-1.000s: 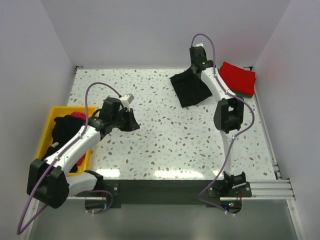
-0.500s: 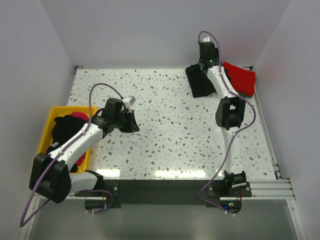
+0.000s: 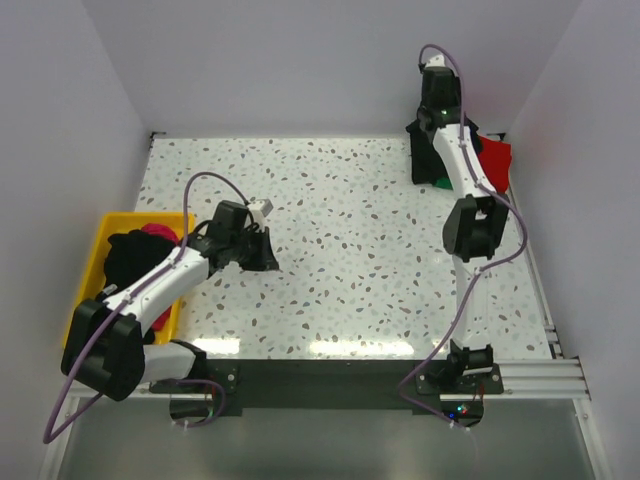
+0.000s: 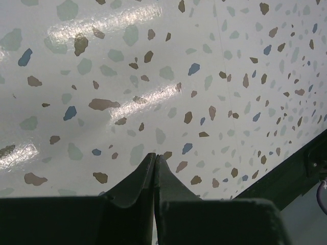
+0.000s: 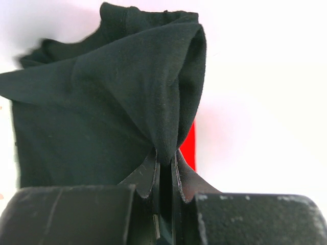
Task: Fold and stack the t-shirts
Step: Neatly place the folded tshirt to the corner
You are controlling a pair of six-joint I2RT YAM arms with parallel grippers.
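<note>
My right gripper point(image 3: 432, 128) point(image 5: 166, 153) is at the back right, shut on a fold of the black t-shirt point(image 3: 422, 160) point(image 5: 112, 102). The cloth hangs bunched from the jaws, right next to the folded red t-shirt point(image 3: 495, 160). A strip of that red shirt point(image 5: 190, 148) shows behind the black cloth. A sliver of green t-shirt point(image 3: 443, 183) peeks out under the red one. My left gripper point(image 3: 265, 255) point(image 4: 155, 155) hovers low over the bare speckled table at mid-left, shut and holding nothing.
A yellow bin point(image 3: 92, 262) stands at the left edge, holding a crumpled black shirt point(image 3: 128, 262) and a pink one point(image 3: 158, 235). White walls close in the table at the back and on both sides.
My right arm has carried the black t-shirt rightward, from the back middle to beside the red shirt. The left gripper has drifted slightly and stayed shut.
</note>
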